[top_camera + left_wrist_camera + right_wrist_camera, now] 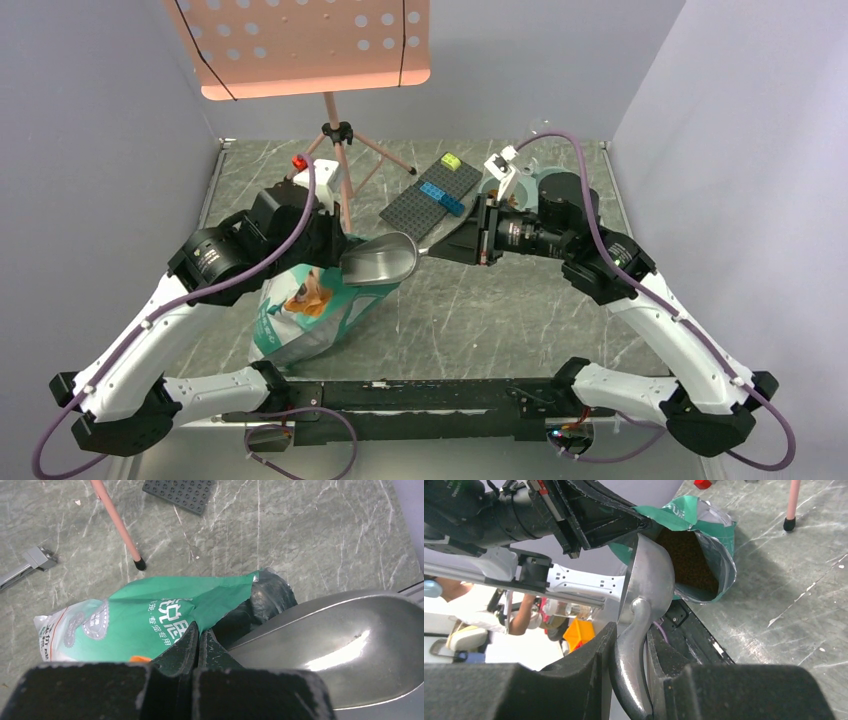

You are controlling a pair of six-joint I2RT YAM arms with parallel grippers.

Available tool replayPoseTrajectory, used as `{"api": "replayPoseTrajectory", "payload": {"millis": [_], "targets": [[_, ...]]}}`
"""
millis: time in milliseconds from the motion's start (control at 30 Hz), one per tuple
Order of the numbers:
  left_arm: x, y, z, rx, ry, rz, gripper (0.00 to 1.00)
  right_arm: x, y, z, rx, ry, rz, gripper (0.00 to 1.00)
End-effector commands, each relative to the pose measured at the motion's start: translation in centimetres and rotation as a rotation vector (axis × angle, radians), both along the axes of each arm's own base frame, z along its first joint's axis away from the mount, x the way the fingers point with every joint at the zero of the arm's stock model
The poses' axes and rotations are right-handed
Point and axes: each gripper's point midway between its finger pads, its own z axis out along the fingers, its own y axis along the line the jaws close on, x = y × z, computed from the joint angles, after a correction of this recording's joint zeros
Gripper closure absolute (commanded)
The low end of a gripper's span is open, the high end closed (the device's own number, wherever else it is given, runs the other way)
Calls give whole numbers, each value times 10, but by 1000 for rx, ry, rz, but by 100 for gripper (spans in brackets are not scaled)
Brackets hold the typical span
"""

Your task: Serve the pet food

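Right wrist: my right gripper (630, 650) clamps scoop (651, 575) handle, bowl at bag (724, 562) mouth, pet food (686, 560) inside. My left gripper (197, 635) pinches bag rim.

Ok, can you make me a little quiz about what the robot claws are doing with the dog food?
1. True or false: the scoop is full of kibble.
2. What does the right claw hold? A) a brick B) the scoop's handle C) a cup
3. Fill in: the left claw pinches the edge of the green ____.
Key: 1 false, the scoop is empty; 2 B; 3 bag.
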Motion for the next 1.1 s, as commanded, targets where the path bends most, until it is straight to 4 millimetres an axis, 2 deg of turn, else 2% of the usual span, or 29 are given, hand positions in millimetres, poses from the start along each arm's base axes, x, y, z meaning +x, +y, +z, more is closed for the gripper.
{"api": "replayPoseTrajectory", "payload": {"millis": [0,167,267,467,567,767,833,900,967,1067], "targets": [[13,-16,64,-182,-169,-18,100,17,0,-25,-163,16,-129,100],[9,-15,62,-189,-164,-25,100,39,-9,-23,-212,51,-250,100],[7,-12,61,-188,-167,-25,100,43,-10,-27,-252,81,-249,100],[3,-9,57,-188,-164,-32,100,56,-32,-26,-244,144,-265,100],[2,-10,59,-195,-164,-34,100,54,-28,-21,-234,106,-220,100],[4,-15,67,-204,-174,-49,100,48,-13,-42,-340,42,-154,100],[4,-14,67,-197,-177,-49,100,55,-30,-46,-402,44,-207,100],[2,-10,66,-191,-177,-42,100,61,-45,-37,-397,47,-236,100],[1,-8,63,-189,-174,-41,100,63,-49,-27,-364,29,-240,100],[-1,-8,61,-189,-168,-49,100,66,-48,-28,-374,30,-226,100]]}}
